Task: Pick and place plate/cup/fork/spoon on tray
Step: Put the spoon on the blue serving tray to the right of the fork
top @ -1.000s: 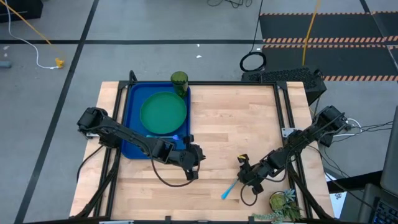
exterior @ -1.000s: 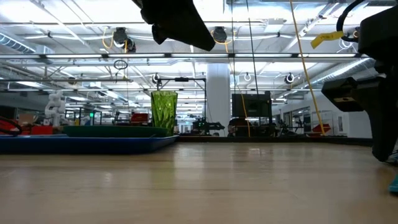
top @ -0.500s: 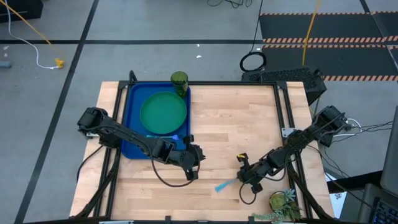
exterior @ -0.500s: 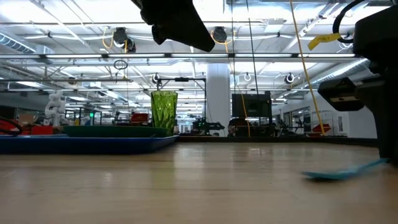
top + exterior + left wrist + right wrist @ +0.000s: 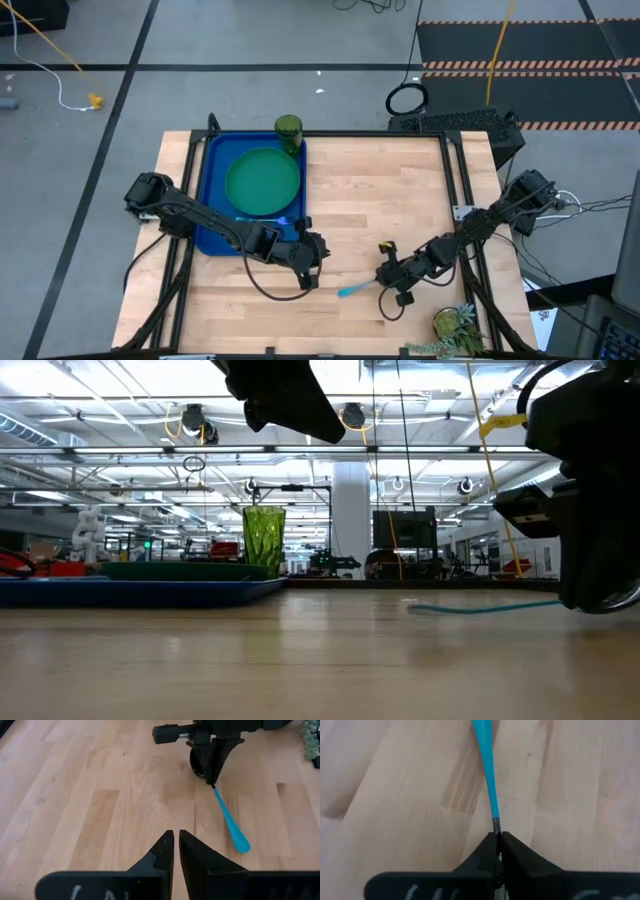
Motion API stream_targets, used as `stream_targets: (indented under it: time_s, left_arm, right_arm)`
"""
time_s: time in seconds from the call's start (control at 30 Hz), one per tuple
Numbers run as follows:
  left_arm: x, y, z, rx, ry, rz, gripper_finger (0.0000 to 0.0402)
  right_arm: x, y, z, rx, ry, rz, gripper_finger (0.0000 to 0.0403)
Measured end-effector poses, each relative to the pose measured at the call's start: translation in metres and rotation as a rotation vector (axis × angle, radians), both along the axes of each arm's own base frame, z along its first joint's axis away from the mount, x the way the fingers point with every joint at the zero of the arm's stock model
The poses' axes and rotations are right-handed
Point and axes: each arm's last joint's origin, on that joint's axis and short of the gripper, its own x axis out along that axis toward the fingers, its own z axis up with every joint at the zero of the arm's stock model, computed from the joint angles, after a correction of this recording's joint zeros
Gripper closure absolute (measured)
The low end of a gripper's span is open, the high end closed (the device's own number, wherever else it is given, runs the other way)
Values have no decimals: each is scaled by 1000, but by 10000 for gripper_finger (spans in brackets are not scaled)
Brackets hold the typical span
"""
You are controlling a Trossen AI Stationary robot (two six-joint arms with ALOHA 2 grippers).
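Observation:
The blue tray (image 5: 213,190) lies at the table's far left with the teal plate (image 5: 262,182) flat in it. The olive cup (image 5: 288,127) stands upright at the tray's far right corner. My right gripper (image 5: 382,283) is shut on the spoon (image 5: 358,288), a slim utensil with a light blue handle. Its handle points toward the table's left, and its head is hidden between the fingers. My left gripper (image 5: 312,265) hangs shut with nothing in it, above the wood beside the tray's near right corner. No fork shows in any view. My right gripper pinches the spoon at its head end between the two fingers. Only a short dark neck (image 5: 496,826) shows in front of the fingertips. The fingers slant down from the table's right and lie along the spoon. The handle (image 5: 227,817) stretches away nearly level, low over the wood; whether its free end (image 5: 241,843) touches the table I cannot tell.
A small potted plant (image 5: 455,325) stands at the near right corner, in front of my right arm. Bare wood (image 5: 380,200) runs between the tray and my right gripper.
My right gripper has shut on the spoon's head end and shifted a little toward the table's left. The spoon's handle, which pointed toward the near edge, has swung round and now points toward the left.

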Motion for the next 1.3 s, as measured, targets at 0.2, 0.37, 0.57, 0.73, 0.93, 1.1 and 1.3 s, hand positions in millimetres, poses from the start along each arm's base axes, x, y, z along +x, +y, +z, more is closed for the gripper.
stream_targets:
  time_s: [0.2, 0.37, 0.57, 0.73, 0.93, 1.1, 1.3]
  left_arm:
    - [0, 0, 0, 5, 4, -3, 369]
    - [0, 1, 0, 10, 5, -5, 369]
    - [0, 2, 0, 20, 6, -11, 369]
    - [2, 6, 0, 22, 5, -2, 369]
    - [2, 7, 0, 21, 2, 4, 369]
    - [3, 7, 1, 18, -7, 3, 369]
    - [7, 6, 6, 20, -73, -17, 369]
  right_arm:
    - [5, -9, 0, 21, 2, -113, 359]
    - [6, -11, 0, 18, 3, -115, 321]
    - [3, -12, -2, -15, 32, -93, 293]
    - [1, -14, -5, -41, 26, -83, 294]
    - [-5, -21, -15, -19, -6, -107, 324]
    - [-8, -24, -19, -16, -9, -122, 376]
    - [-5, -22, -17, 1, -55, -129, 393]
